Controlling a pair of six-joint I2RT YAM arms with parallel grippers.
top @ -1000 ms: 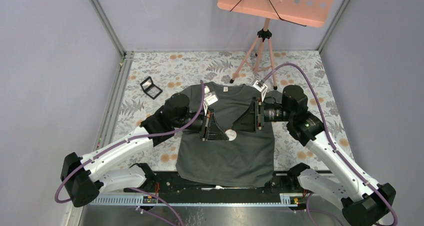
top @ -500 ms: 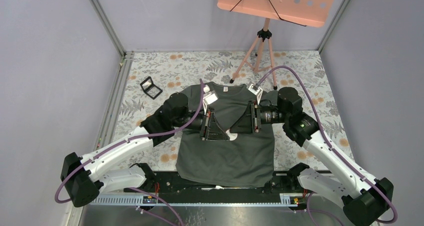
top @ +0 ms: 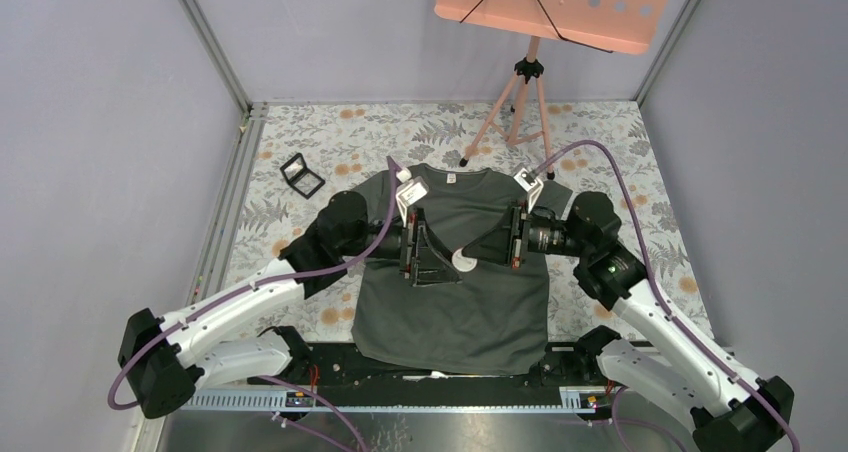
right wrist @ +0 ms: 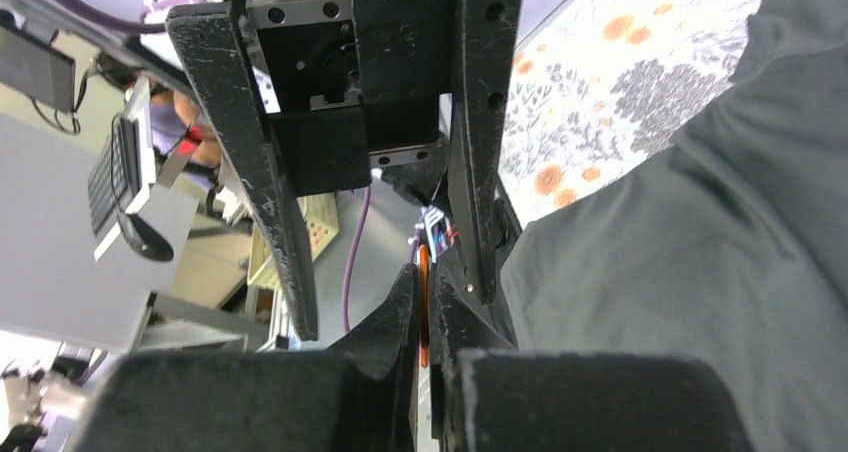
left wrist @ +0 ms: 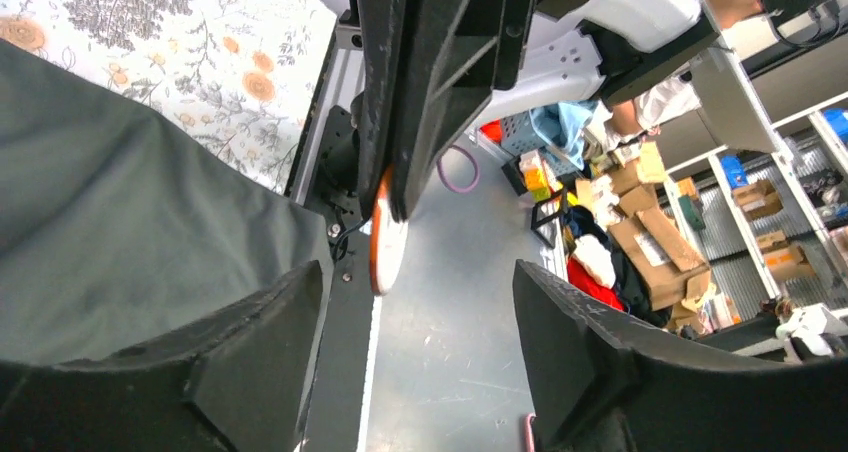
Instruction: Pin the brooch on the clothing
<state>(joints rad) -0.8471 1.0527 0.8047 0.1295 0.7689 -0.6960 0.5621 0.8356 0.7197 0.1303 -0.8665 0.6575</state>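
The brooch (top: 464, 262), a small round pin with an orange rim and a pale face, is held flat above the chest of the dark grey-green T-shirt (top: 450, 317). My right gripper (top: 474, 256) is shut on it; in the right wrist view the orange rim (right wrist: 424, 307) is pinched between the two black fingers (right wrist: 395, 322). My left gripper (top: 450, 264) faces it from the left with its jaws wide open. In the left wrist view the brooch (left wrist: 388, 247) sits ahead of my open left fingers (left wrist: 250, 357), touching neither. The shirt (left wrist: 120, 232) lies flat below.
A small black square case (top: 302, 175) lies open on the floral cloth (top: 620, 142) at the back left. A pink tripod stand (top: 522, 97) with a perforated tray stands behind the shirt's collar. Grey walls close in the left, right and back.
My left gripper has opened and let go of the brooch. My right gripper has closed on it, and both arms have shifted slightly.
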